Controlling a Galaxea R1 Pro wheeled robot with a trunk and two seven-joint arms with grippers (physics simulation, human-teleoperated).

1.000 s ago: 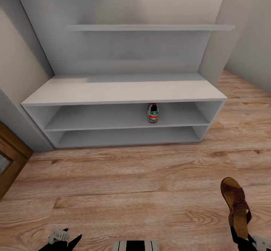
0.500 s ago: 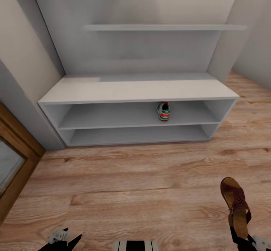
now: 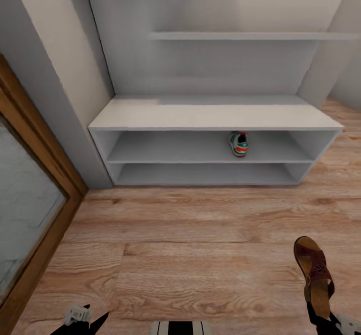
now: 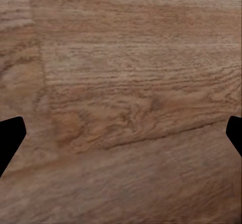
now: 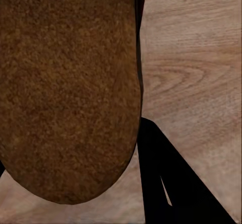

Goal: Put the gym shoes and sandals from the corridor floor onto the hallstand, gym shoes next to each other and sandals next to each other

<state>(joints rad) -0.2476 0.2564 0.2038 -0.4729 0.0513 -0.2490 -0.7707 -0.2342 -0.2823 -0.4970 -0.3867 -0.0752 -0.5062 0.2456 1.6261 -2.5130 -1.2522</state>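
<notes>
Head view: hallstand (image 3: 210, 117) sits against the back wall, pale grey, low bench top over 2 open slots, 1 floating shelf (image 3: 250, 36) visible above. 1 gym shoe (image 3: 239, 143) stands in the upper slot, right of centre, heel end toward the camera. Lower slot holds nothing I can see.

Right hand (image 3: 321, 320) at the bottom right edge grips 1 sandal (image 3: 314, 274) by its heel end; the sandal is up off the corridor floor (image 3: 200, 255), toe pointing toward the hallstand, woven strap up. Right wrist view: the sandal's brown sole (image 5: 68, 88) sits close to the lens, 1 dark finger (image 5: 176, 183) right beside it, floor planks behind.

Left hand (image 3: 82, 319) at the bottom left edge, holding nothing. Left wrist view: its 2 fingertips (image 4: 10, 136) stand wide apart at the frame sides, bare wood floor (image 4: 126, 98) between them.

Wood-framed glass panel (image 3: 25, 209) along the left wall.
</notes>
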